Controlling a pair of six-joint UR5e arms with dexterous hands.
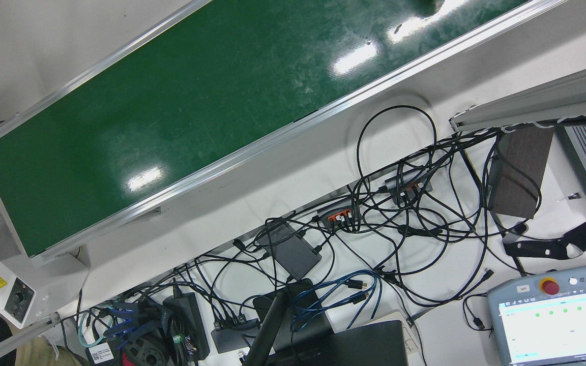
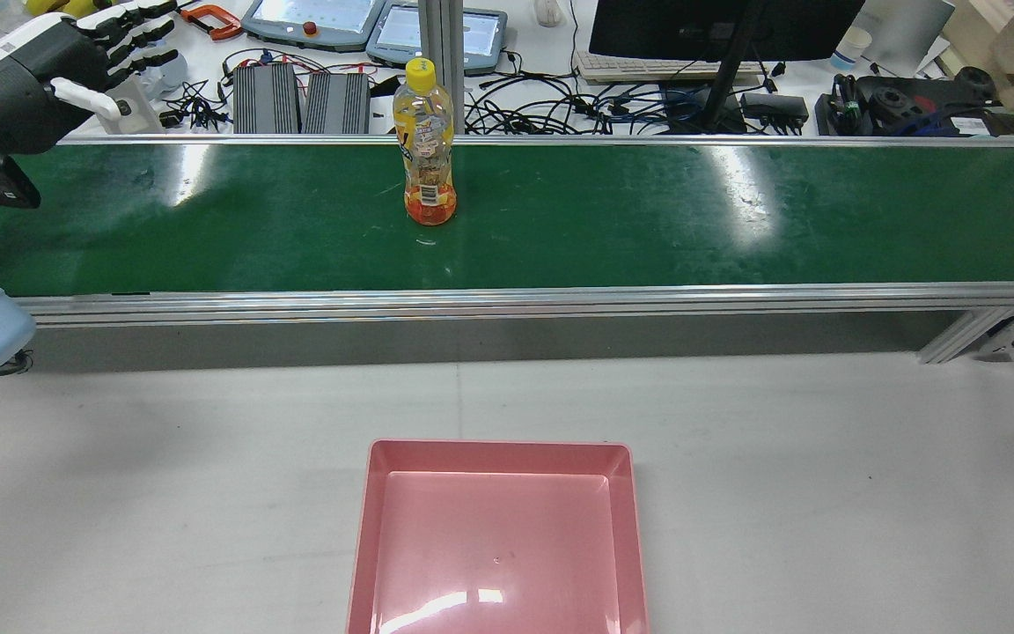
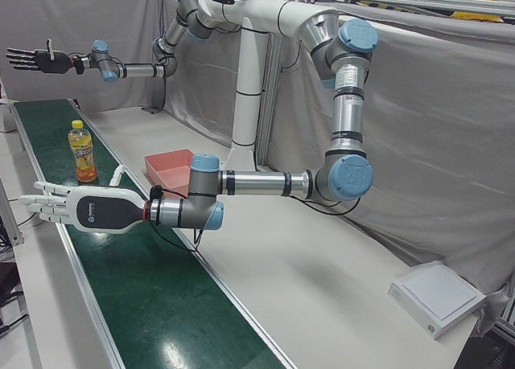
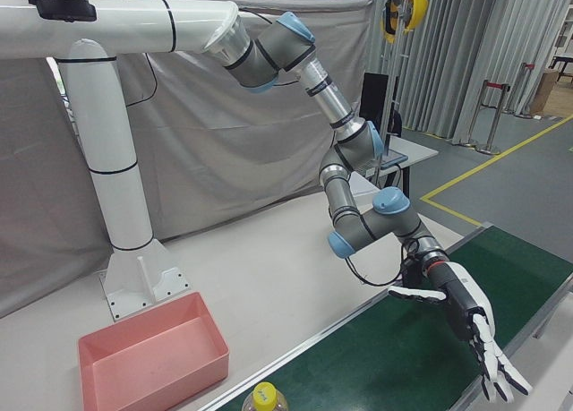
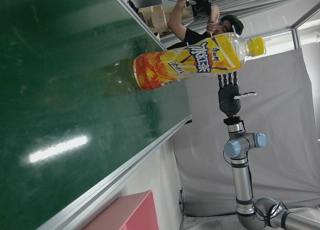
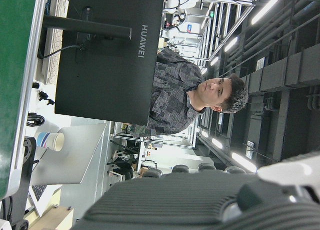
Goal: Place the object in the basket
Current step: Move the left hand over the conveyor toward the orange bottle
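Front view: only the green belt running aslant, and a tangle of cables on the white table beside it. No arm and no bottle show here.

Rear view: the bottle stands upright on the belt, left of centre and nearer the far rail. The pink basket lies on the table on the near side of the belt, well apart from the bottle and with nothing in it. The left hand hangs above the belt's left end, fingers straight and spread, holding nothing.

Left-front view: the left hand hovers on edge over the belt, back towards the camera, with the bottle beyond it – near, not touching. The right hand is high over the far end, fingers splayed, well apart from the bottle.

Right-front view: the left hand slopes downward above the belt, fingers apart; the bottle's yellow cap peeps in at the bottom edge.

Left hand view: the bottle on the belt, and past it the right hand, open-fingered.

Right hand view: a monitor and a man behind it – the fingers show blurred along the bottom.
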